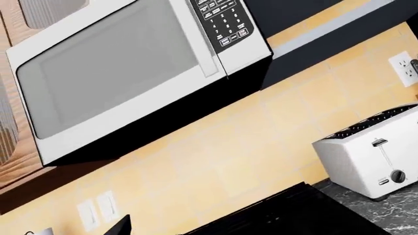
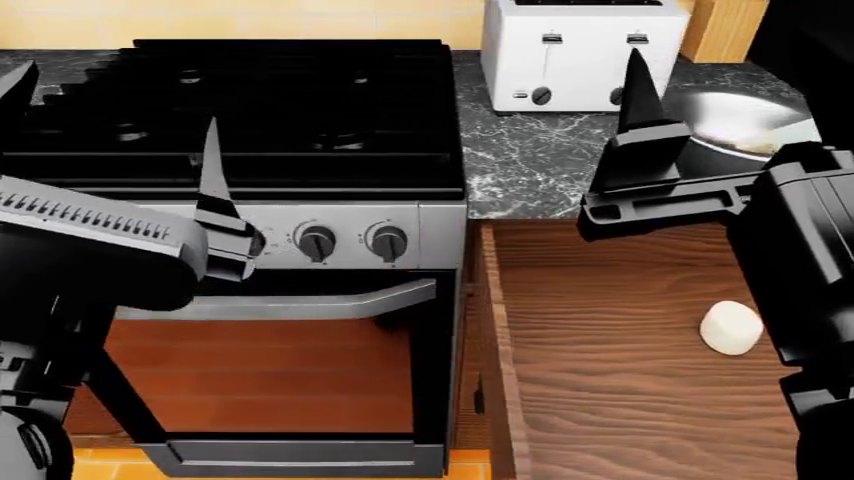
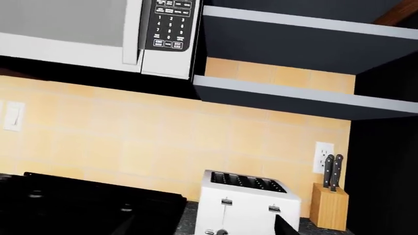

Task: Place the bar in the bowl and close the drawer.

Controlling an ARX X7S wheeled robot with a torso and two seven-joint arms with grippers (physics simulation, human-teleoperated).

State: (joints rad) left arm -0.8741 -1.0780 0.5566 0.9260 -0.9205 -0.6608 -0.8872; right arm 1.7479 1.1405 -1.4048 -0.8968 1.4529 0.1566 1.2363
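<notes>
Hovering with no visible load, jaw gap unreadable, right gripper (image 2: 638, 110) sits nearest; bowl (image 2: 721, 120) lies at 3 o'clock, pale bar (image 2: 778, 139) apparently inside, drawer (image 2: 614, 340) open at 6.

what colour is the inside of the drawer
Reddish-brown wood grain on the drawer floor, clearest in the head view.

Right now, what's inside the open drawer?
In the head view the drawer holds one short white rounded cylinder on its wood floor. No bar shows there. The right arm covers the drawer's right side, so anything under it cannot be seen.
</notes>
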